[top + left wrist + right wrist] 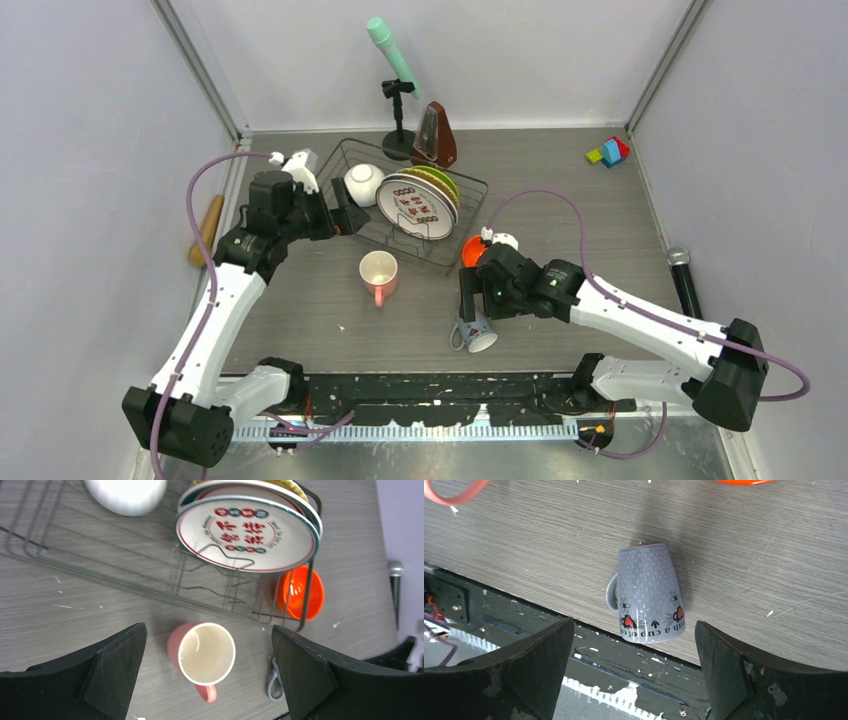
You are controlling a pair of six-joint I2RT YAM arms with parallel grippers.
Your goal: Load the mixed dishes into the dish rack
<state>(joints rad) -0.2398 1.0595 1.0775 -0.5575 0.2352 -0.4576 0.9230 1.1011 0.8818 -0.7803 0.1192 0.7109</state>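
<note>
While the plates [418, 205] and white bowl [364, 184] are sitting in the dish rack [470, 183], the pink mug [379, 274], orange-red bowl [472, 250] and toppled grey-blue mug [477, 333] are waiting on the table [560, 200] nearer us. The left gripper [207, 650] and right gripper [634, 630] are hovering with jaws apart, empty.

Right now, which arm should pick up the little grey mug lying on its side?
Probably the right arm. Its open jaws hang right over the grey mug, so it only needs to go down. The left arm is far off by the dish rack, nearer the pink mug.
</note>
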